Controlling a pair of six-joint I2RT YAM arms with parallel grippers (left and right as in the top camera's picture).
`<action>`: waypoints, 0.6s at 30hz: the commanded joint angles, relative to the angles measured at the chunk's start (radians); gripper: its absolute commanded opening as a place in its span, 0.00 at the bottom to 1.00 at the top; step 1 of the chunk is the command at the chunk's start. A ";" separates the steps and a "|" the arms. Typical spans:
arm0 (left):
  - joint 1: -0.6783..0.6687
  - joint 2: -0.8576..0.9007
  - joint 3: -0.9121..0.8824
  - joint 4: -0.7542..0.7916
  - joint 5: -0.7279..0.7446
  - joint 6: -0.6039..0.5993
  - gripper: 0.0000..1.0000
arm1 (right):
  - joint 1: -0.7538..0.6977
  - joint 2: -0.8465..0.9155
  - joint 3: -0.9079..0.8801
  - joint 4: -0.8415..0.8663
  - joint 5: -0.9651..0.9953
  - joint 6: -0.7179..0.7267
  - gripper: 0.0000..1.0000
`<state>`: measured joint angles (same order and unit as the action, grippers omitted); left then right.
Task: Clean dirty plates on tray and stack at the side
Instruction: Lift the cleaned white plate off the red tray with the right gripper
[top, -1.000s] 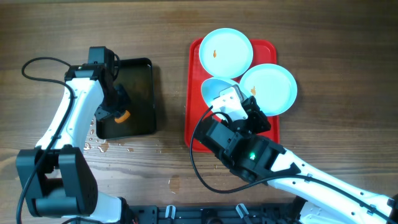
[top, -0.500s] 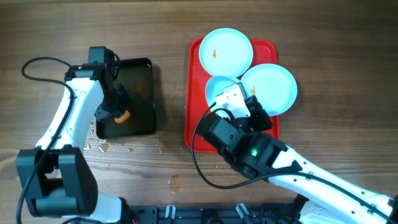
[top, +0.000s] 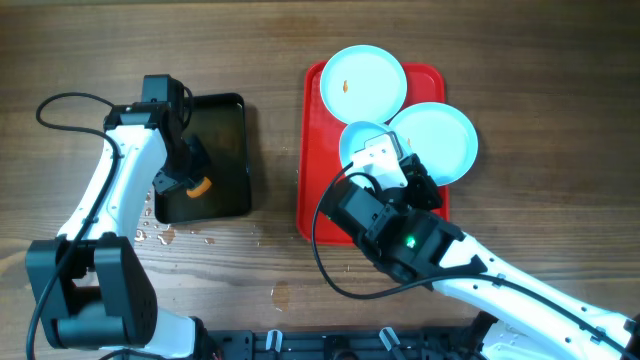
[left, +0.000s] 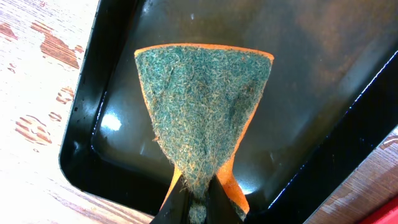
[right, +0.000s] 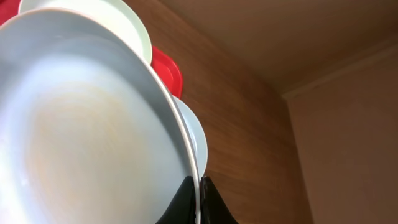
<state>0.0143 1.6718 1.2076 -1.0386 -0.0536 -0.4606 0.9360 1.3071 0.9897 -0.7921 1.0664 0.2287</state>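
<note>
The red tray (top: 312, 150) holds three pale blue plates. One plate (top: 362, 82) with an orange smear lies at the tray's far end. Another (top: 440, 135) lies at its right side. My right gripper (right: 198, 198) is shut on the rim of the third plate (top: 358, 140), which is tilted up on edge over the tray's middle; it fills the right wrist view (right: 81, 124). My left gripper (left: 199, 208) is shut on an orange sponge with a green scrub face (left: 205, 106), held over the black tray (left: 311, 74).
The black tray (top: 230, 150) with liquid sits left of the red tray. Water drops (top: 160, 235) lie on the wooden table near its front edge. A cable (top: 60, 100) loops at the far left.
My right gripper has tilted and shifted the held plate slightly right and away over the red tray. The left arm and sponge have not moved.
</note>
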 joint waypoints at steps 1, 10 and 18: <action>0.003 -0.002 -0.003 0.003 0.009 0.012 0.04 | -0.012 0.004 0.011 -0.005 0.047 0.038 0.04; 0.003 -0.002 -0.003 0.007 0.008 0.012 0.04 | -0.006 0.005 0.014 -0.001 -0.067 -0.014 0.04; 0.003 -0.002 -0.003 0.007 0.009 0.012 0.04 | -0.157 -0.024 0.024 -0.013 -0.183 0.160 0.04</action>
<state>0.0143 1.6718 1.2076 -1.0348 -0.0536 -0.4606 0.8803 1.3071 0.9897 -0.7967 0.9768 0.2909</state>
